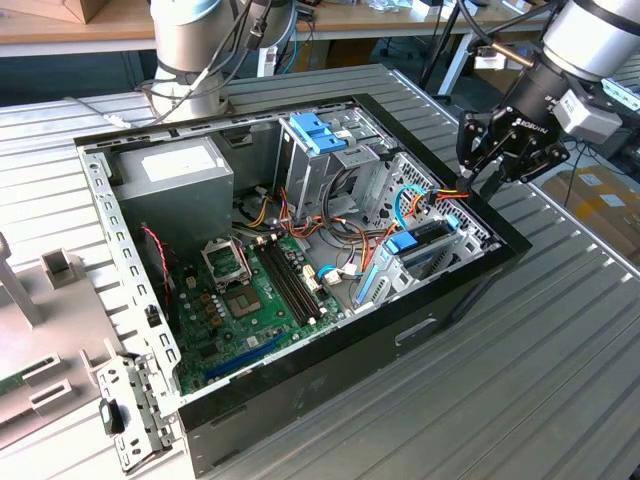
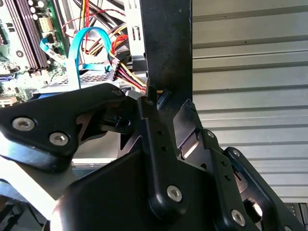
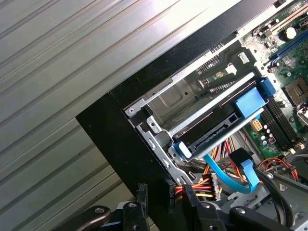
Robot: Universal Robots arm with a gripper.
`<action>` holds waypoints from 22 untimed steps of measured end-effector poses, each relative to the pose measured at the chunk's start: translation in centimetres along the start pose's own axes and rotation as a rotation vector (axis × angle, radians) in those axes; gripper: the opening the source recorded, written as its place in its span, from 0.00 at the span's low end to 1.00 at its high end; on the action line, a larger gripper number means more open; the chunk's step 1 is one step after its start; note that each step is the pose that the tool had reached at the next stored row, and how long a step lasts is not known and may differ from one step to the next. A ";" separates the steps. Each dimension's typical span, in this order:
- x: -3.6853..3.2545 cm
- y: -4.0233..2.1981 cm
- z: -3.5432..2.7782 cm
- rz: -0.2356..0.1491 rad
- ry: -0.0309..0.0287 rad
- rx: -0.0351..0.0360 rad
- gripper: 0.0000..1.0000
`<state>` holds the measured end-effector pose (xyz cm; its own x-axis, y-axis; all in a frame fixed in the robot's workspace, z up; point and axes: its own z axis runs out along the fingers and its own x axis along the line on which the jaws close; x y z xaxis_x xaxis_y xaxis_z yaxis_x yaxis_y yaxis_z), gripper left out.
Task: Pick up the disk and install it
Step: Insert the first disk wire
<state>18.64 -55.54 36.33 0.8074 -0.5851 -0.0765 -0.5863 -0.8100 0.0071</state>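
1 flat metal disk (image 3: 211, 126) – blue-edged – sits slotted in its bay.

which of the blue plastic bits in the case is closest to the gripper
The blue side piece on the disk, sitting in the cage by the case's front corner, just below the gripper. The light-blue latch on top of the tall drive cage is farther back.

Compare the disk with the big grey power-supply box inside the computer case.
The disk is a thin flat slab; the power-supply box is a bulky block. The disk carries blue plastic side pieces; the box is plain grey with a white sticker. The disk sits in the metal bay at the case corner near the gripper; the box sits at the opposite end. Both lie inside the case.
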 end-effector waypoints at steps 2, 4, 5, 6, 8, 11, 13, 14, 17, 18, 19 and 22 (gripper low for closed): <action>0.00 0.00 0.00 0.000 0.0001 -0.0002 0.34; 0.00 0.00 0.00 0.000 0.0003 -0.0005 0.34; 0.00 0.00 -0.02 0.000 0.0006 -0.0008 0.22; 0.00 0.00 -0.01 0.000 0.0006 -0.0008 0.22; 0.00 0.00 -0.01 0.000 0.0007 -0.0009 0.18; 0.00 0.00 0.00 0.000 0.0008 -0.0011 0.18; 0.00 0.00 0.00 0.000 0.0009 -0.0013 0.18; 0.00 0.00 0.00 0.000 0.0010 -0.0015 0.18; -0.04 -0.05 -0.08 0.000 0.0009 -0.0013 0.18; -0.07 -0.08 -0.13 0.000 0.0010 -0.0014 0.18; -0.09 -0.11 -0.14 0.000 0.0005 -0.0007 0.18; -0.16 -0.10 -0.13 0.000 -0.0039 0.0053 0.18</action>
<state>18.58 -55.36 36.48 0.8074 -0.5845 -0.0804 -0.5863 -0.8101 0.0018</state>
